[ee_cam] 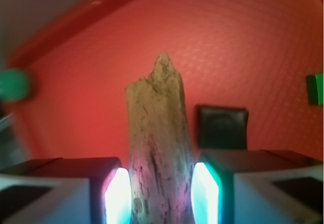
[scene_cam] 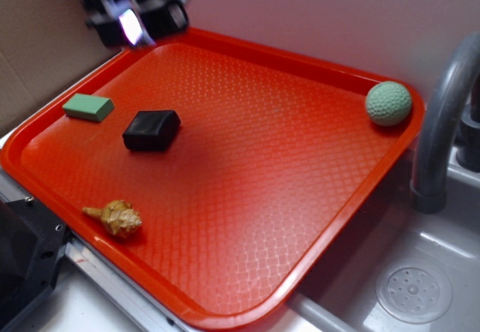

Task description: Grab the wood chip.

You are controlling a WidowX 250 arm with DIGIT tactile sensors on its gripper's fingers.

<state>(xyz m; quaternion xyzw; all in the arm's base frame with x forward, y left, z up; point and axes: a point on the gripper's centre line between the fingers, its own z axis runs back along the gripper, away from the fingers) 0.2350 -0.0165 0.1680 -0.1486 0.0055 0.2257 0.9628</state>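
Note:
In the wrist view the wood chip [ee_cam: 158, 138], a rough brown-grey sliver with a jagged tip, stands upright between my gripper's [ee_cam: 162, 196] two glowing pads, which press against both its sides. It hangs above the red tray [ee_cam: 238, 47]. In the exterior view the gripper [scene_cam: 133, 13] is raised over the tray's far left corner, blurred; the chip itself does not show there.
On the red tray [scene_cam: 255, 167] lie a black block [scene_cam: 151, 130], a green rectangular block [scene_cam: 88, 107], a tan spiky seashell [scene_cam: 116, 217] near the front edge and a green ball [scene_cam: 388, 103] at the far right corner. A grey faucet [scene_cam: 442, 122] and sink [scene_cam: 412, 291] stand to the right.

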